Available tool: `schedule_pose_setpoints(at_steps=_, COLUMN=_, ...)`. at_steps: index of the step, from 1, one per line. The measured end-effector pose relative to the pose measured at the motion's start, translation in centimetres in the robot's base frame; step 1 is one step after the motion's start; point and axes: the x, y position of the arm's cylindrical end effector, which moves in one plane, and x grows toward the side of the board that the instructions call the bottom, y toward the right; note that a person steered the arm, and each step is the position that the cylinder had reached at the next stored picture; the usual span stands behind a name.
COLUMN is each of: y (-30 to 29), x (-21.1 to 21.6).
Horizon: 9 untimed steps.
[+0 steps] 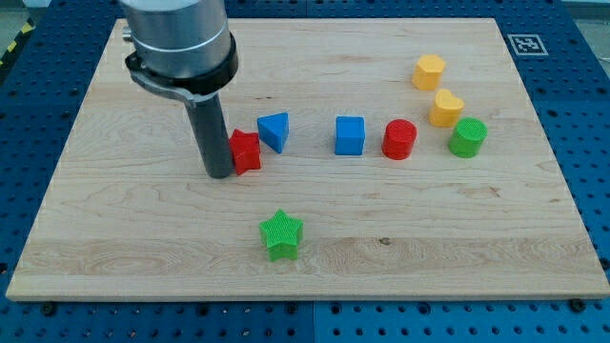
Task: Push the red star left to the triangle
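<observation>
The red star [246, 151] lies left of the board's middle, its right side touching or nearly touching the blue triangle [274, 131] just up and right of it. My tip [218, 174] rests on the board right against the red star's left side. The rod partly hides the star's left edge.
A blue cube [350, 135] and a red cylinder [399, 139] stand in a row right of the triangle. A green cylinder [468, 136], a yellow heart [445, 108] and a yellow hexagon [429, 71] are at the right. A green star [281, 234] lies toward the view's bottom. The wooden board [114, 238] has blue pegboard around it.
</observation>
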Motion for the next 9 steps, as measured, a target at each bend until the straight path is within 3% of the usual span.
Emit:
schedule_pose_setpoints(at_steps=3, y=5.2, x=1.4)
schedule_pose_setpoints(at_steps=7, y=0.8, x=-1.5)
schedule_pose_setpoints(at_steps=8, y=0.4, x=-0.1)
schedule_pose_setpoints(at_steps=9, y=-1.5, x=4.9)
